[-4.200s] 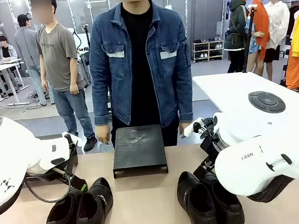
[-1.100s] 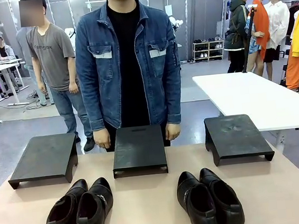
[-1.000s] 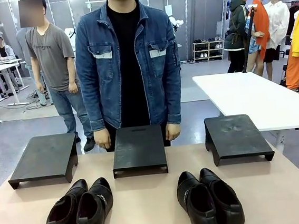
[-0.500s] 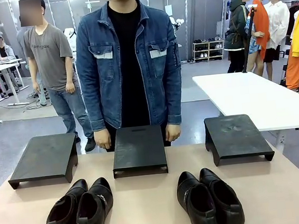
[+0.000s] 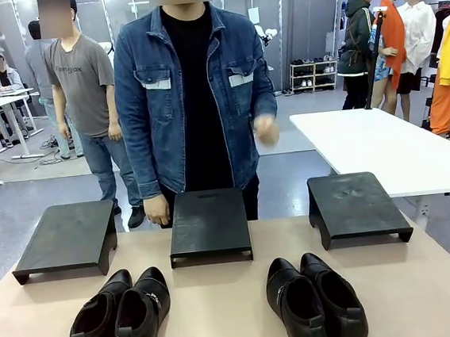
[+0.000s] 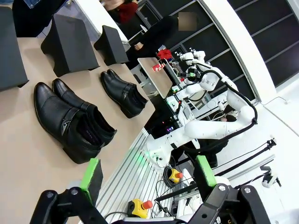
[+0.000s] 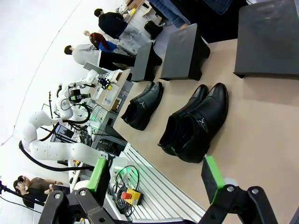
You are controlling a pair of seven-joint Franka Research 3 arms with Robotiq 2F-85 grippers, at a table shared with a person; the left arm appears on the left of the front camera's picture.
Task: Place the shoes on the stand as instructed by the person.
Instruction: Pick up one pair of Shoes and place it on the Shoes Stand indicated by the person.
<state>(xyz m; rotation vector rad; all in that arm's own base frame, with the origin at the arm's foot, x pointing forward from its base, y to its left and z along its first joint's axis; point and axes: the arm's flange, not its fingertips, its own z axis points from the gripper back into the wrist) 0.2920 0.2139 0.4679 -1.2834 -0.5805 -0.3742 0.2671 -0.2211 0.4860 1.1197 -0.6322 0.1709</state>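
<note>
The left hand (image 6: 148, 172) and right hand (image 7: 155, 176) hang spread wide; on the tan bench (image 5: 223, 312), one pair of glossy black leather dress shoes (image 6: 65, 121) lies ahead of the left, a second pair (image 7: 201, 121) ahead of the right.

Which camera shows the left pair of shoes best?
Left wrist view: the left pair lies close, whole and side-on. Front view has it heel-first at the bottom edge; right wrist view has it small, beyond the other pair.
</note>
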